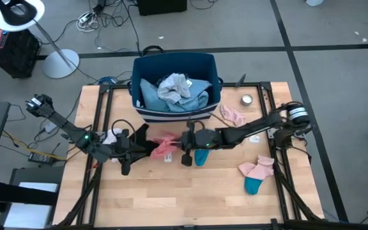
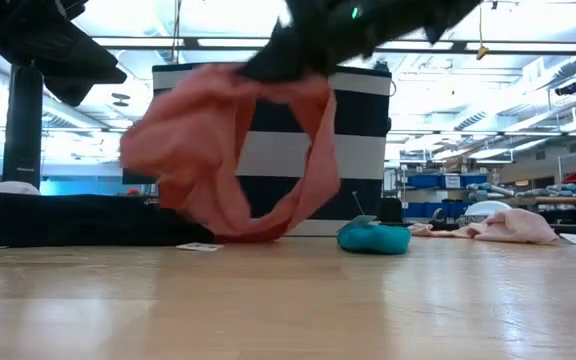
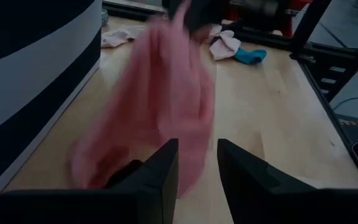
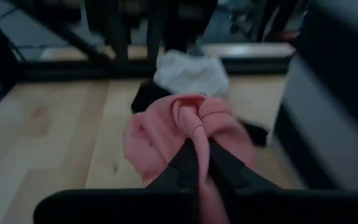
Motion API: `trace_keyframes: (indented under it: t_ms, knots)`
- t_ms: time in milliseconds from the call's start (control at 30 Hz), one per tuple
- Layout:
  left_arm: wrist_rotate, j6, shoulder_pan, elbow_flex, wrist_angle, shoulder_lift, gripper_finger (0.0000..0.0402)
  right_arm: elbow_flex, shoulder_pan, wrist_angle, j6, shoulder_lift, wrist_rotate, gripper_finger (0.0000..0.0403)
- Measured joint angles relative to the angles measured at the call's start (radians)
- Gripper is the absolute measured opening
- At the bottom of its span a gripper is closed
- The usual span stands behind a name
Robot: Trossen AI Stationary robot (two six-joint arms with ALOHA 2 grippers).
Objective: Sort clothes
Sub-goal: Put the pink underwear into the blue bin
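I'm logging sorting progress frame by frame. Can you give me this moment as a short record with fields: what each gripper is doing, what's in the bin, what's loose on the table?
right gripper: shut on the coral-pink garment, lifting it off the table
left gripper: open, beside the same garment, holding nothing
bin: light-blue piece with grey-white item on top
loose on table: teal sock, pink-and-teal socks, pale pink item, metal tin

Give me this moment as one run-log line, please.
right gripper: shut on coral-pink garment, lifted | left gripper: open beside it | bin: holds clothes | socks: on table
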Motion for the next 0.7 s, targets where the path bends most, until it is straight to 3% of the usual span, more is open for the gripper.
trace_keyframes:
  t_ms: [467,700]
  knots:
    - [-0.018,0.0,0.0,0.0,0.001,0.0,0.0117,0.007,0.002,-0.05,-0.145,-0.289,0.128,0.0008]
    - [-0.023,0.0,0.0,0.0,0.001,0.0,0.0117,0.203,-0.001,-0.214,-0.228,-0.31,0.163,0.0007]
